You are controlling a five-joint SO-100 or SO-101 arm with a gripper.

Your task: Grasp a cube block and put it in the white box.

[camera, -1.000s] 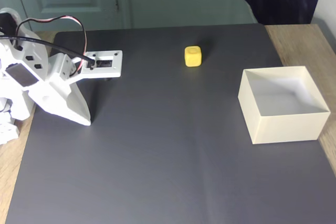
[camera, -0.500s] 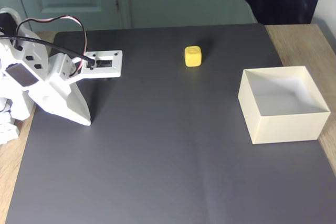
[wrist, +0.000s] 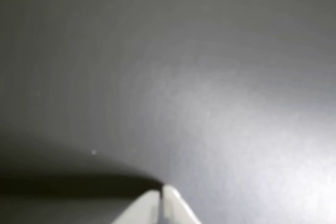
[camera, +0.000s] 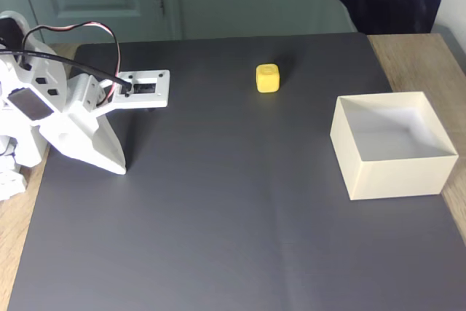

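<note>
The yellow cube block (camera: 267, 78) sits on the dark grey mat toward the back, in the fixed view. To its right and nearer the front stands the white box (camera: 394, 178), open on top with nothing inside. My white arm is folded at the left edge, and its gripper (camera: 120, 170) points down at the mat, far left of the cube. The wrist view has the two fingertips pressed together, so the gripper (wrist: 160, 190) is shut on nothing, just above bare mat.
The grey mat (camera: 218, 223) covers most of the table, with wood (camera: 426, 56) showing at the right and left edges. Red and black cables (camera: 80, 30) loop over the arm. A pale green door stands behind the table.
</note>
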